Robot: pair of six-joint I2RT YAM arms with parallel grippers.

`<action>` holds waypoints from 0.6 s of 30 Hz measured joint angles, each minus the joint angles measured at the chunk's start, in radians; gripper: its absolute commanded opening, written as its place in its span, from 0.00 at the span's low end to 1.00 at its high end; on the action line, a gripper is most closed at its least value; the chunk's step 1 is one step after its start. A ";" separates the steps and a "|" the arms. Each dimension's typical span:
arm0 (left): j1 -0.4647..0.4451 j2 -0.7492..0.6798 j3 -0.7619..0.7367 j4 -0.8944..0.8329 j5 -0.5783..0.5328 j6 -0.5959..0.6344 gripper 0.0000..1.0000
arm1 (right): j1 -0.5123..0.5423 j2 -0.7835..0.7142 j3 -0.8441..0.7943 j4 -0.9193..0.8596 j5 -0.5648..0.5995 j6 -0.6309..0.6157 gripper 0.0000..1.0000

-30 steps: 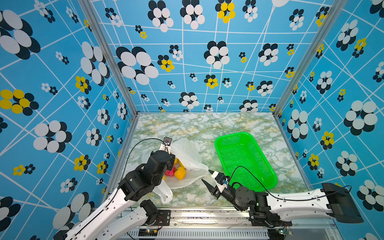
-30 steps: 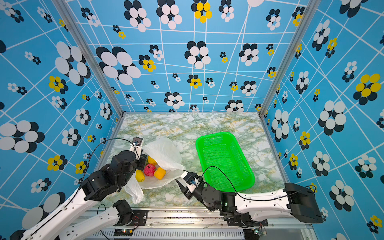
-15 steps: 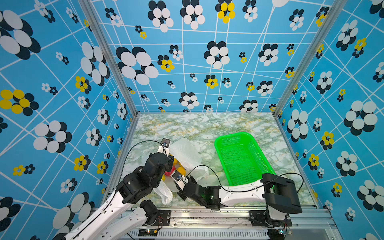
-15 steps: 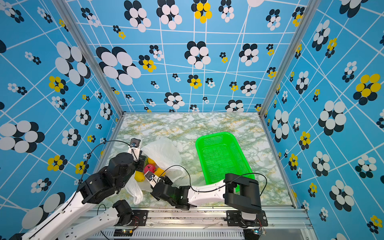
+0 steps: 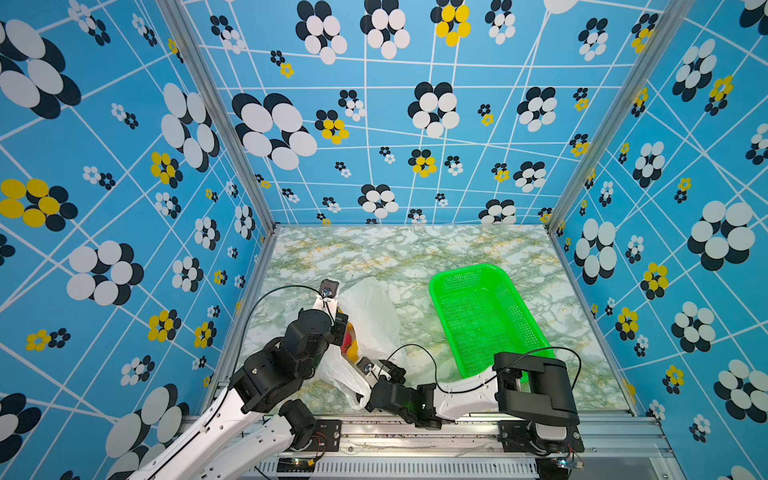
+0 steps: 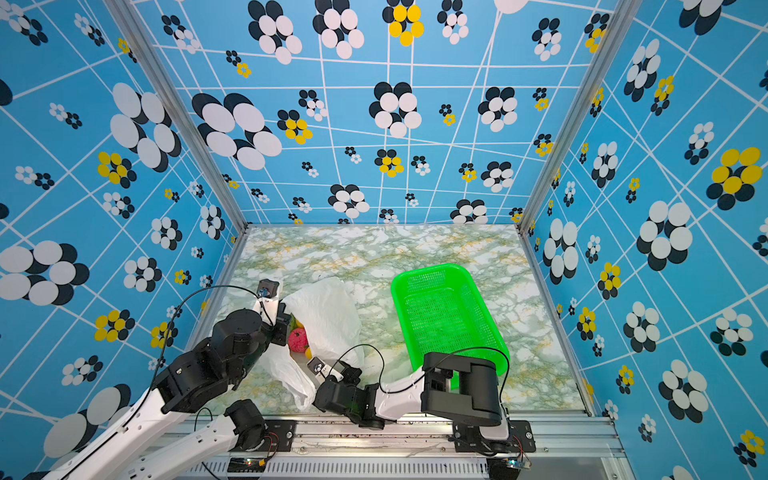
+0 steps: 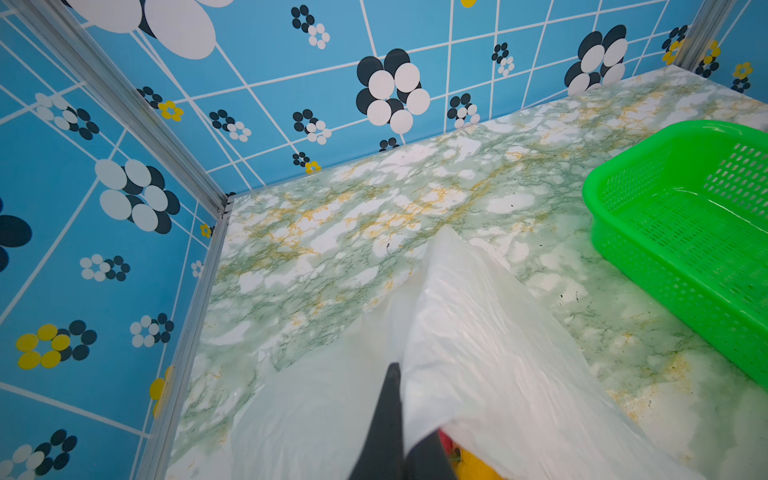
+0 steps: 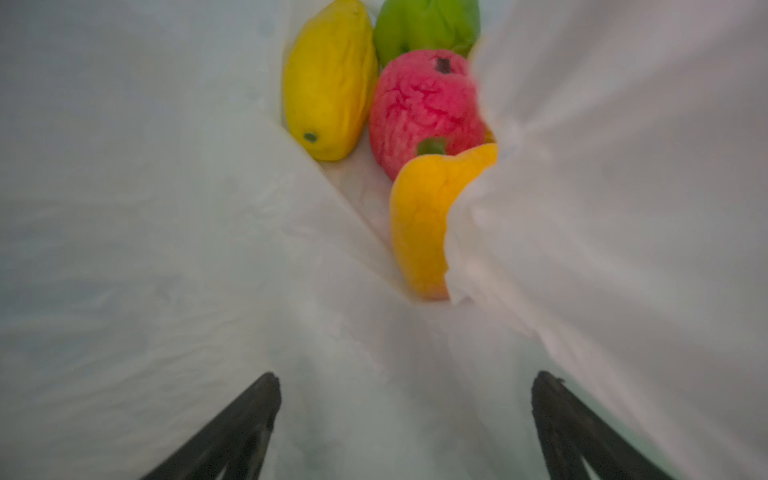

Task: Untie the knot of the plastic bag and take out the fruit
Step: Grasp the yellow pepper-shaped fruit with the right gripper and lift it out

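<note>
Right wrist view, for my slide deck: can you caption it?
Open right gripper at the plastic bag's mouth, facing yellow, red, green and orange fruit.

The right gripper (image 8: 407,376) has swung from beside the green basket (image 5: 482,320) across to the mouth of the plastic bag (image 5: 374,316), its jaws now spread wide toward the fruit (image 8: 424,108), and its arm has folded in front of the basket.

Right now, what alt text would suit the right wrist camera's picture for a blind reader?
Inside the white plastic bag lie a long yellow fruit, a red fruit, a green fruit and a yellow-orange fruit half under a fold. The right gripper points at them, jaws wide open and empty.
</note>
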 measured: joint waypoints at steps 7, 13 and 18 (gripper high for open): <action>-0.002 0.019 -0.009 0.018 -0.011 -0.029 0.00 | -0.094 0.016 0.071 0.008 -0.027 0.008 0.99; -0.002 0.063 -0.009 0.022 -0.031 -0.093 0.00 | -0.097 0.069 0.177 0.000 -0.063 0.006 0.99; -0.002 0.072 -0.039 0.053 -0.031 -0.136 0.00 | -0.132 0.142 0.261 -0.051 -0.068 0.010 0.99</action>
